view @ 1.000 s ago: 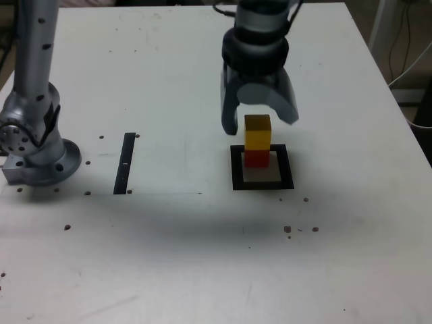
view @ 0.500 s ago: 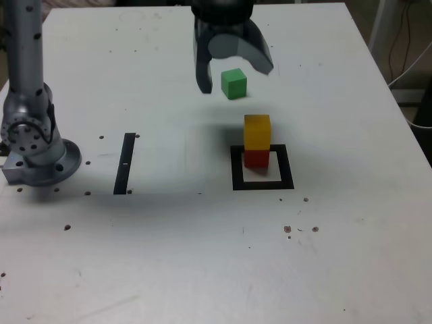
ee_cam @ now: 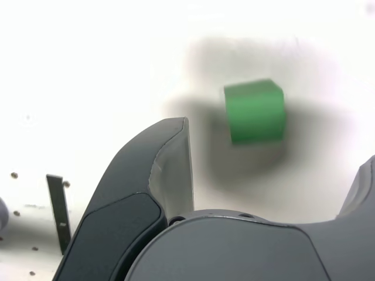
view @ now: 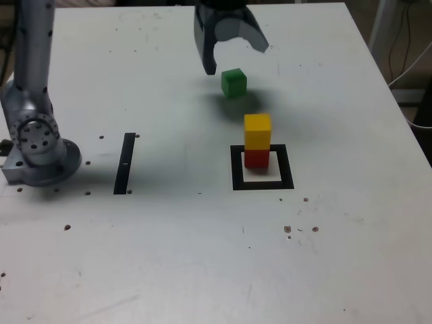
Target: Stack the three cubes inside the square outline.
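Three cubes logged, two stacked, one apart. We see the red cube [view: 256,158] inside the square outline [view: 285,169], toward its far side, with pale centre showing in front of it and on the exterior view's right. Yellow cube [view: 257,131] sits on top of the red one, upright, faces roughly lined up. Green cube [view: 234,84] is on the white table [view: 135,250], behind the stack and slightly toward the exterior view's left, apart from it and outside the outline.

Gripper [view: 236,61]: we mark it wide, nothing held. It hangs above the green cube in the exterior view, fingers pointing down toward the table. In the wrist view we get the green cube past the spread fingertips, touching neither, with a soft shadow around it; cube edges a bit blurred.

Narrow black strip [view: 124,164] lies flat, well apart from the outline, toward the exterior view's left. Arm base [view: 47,162] stands farther that way, with an arm link [view: 34,54] rising out of frame. We also note small dark spots dotted over the tabletop.
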`<state>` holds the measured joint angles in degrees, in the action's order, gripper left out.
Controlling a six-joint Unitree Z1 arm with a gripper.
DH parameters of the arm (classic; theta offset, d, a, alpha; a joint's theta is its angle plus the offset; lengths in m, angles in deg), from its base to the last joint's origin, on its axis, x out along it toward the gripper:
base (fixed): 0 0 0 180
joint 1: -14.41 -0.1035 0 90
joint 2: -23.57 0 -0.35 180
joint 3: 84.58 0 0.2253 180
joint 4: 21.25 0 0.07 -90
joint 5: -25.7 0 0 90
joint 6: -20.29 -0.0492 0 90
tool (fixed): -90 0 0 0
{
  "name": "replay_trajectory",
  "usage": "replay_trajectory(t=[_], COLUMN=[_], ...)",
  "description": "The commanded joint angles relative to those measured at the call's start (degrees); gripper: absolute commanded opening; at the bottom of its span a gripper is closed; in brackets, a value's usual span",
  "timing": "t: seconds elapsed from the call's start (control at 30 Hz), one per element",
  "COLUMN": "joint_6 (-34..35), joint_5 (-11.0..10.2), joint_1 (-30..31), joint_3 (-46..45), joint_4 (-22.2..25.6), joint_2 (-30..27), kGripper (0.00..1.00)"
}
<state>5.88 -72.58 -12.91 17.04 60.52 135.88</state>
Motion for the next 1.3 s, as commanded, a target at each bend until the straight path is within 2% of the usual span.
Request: replay_trajectory(t=[0.0, 0.27, 0.53, 0.7, 1.1, 1.17, 1.27], joint_6=[-0.4, -1.4, -1.5, -1.5, -1.1, -0.8, -0.5], joint_5=[0.1, 0.5, 1.3, 0.7, 0.4, 0.0, -0.7], joint_1=[-1.1, -2.9, -3.0, -3.0, -2.9, -2.9, -2.8], joint_3=[-0.8, -1.1, -0.6, 0.1, 0.4, 0.4, 0.3], joint_4=[-1.4, -4.3, -5.0, -5.2, -5.1, -5.2, -5.8], joint_2=[1.5, 5.5, 8.0, 8.4, 7.3, 7.2, 6.9], kGripper=[0.99, 0.93, 0.77, 0.66, 0.49, 0.42, 0.27])
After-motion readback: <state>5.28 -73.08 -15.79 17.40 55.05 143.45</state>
